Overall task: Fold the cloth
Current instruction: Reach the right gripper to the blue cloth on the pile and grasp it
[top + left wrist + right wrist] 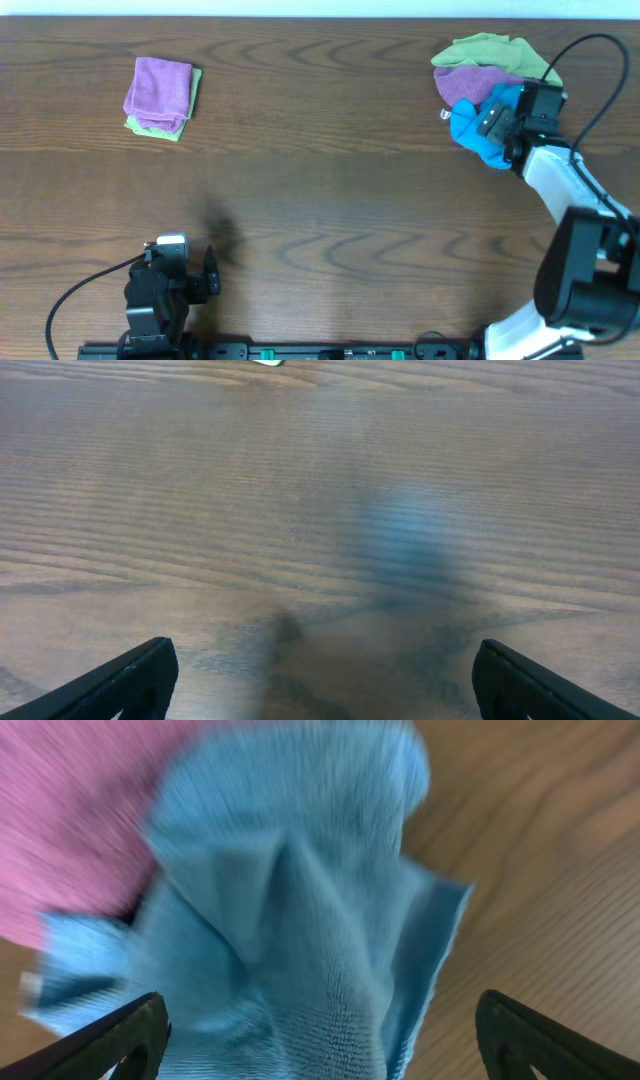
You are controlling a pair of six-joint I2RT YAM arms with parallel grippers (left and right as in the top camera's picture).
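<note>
Your right gripper (322, 1005) is at the far right of the table (320, 200), just over the cloth (468, 132). Its two fingers (120, 1035) are wide apart, and the blue cloth sits between them, not pinched. The cloth is all scrunched up, not flat. It touches a loose purple cloth (472, 86), and a loose green cloth (495, 50) lies just past that, by the far edge. Your left gripper (325, 655) is at the near left. Its fingers are wide apart too, over bare wood, and hold nothing. At the far left, a folded purple cloth (158, 88) lies on top of a folded green cloth (162, 129).
</note>
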